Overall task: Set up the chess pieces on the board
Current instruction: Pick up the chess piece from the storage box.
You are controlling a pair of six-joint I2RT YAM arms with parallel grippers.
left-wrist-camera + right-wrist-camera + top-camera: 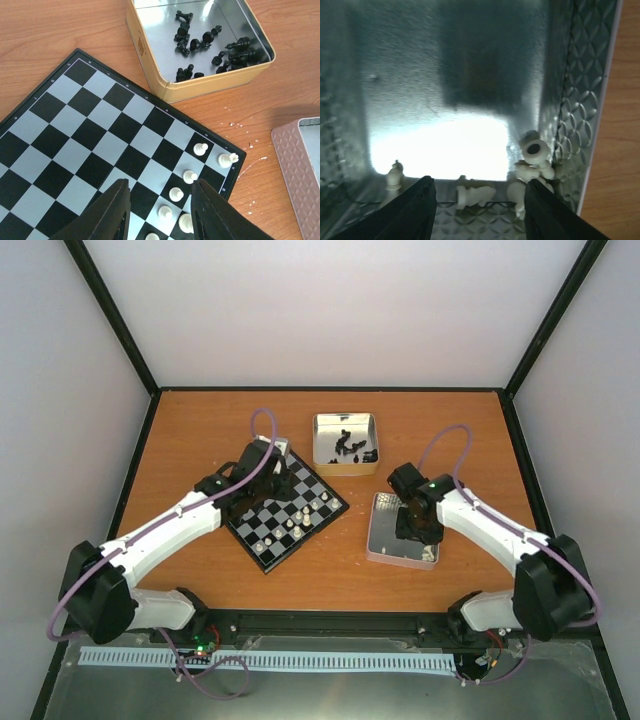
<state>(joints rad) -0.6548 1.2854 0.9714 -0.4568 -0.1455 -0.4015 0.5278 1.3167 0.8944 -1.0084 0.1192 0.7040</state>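
Observation:
The board (75, 130) lies tilted on the table, with several white chess pieces (190, 176) standing in two rows at its right corner. My left gripper (161, 200) hovers just over that corner, open, its jaws either side of several standing white pieces (176, 194) and gripping none. My right gripper (480, 187) is down inside a shiny tin (580, 100), open. One white piece (475, 195) lies on its side between the jaws, untouched. More white pieces (535, 150) are heaped by the right fingertip, and one (394, 175) stands to the left.
A gold-sided tin (200, 87) holding several black chessmen (200, 42) stands just beyond the board. In the top view it (346, 443) is at mid-table, with the right arm's tin (385, 540) nearer and to the right of the board (262, 535).

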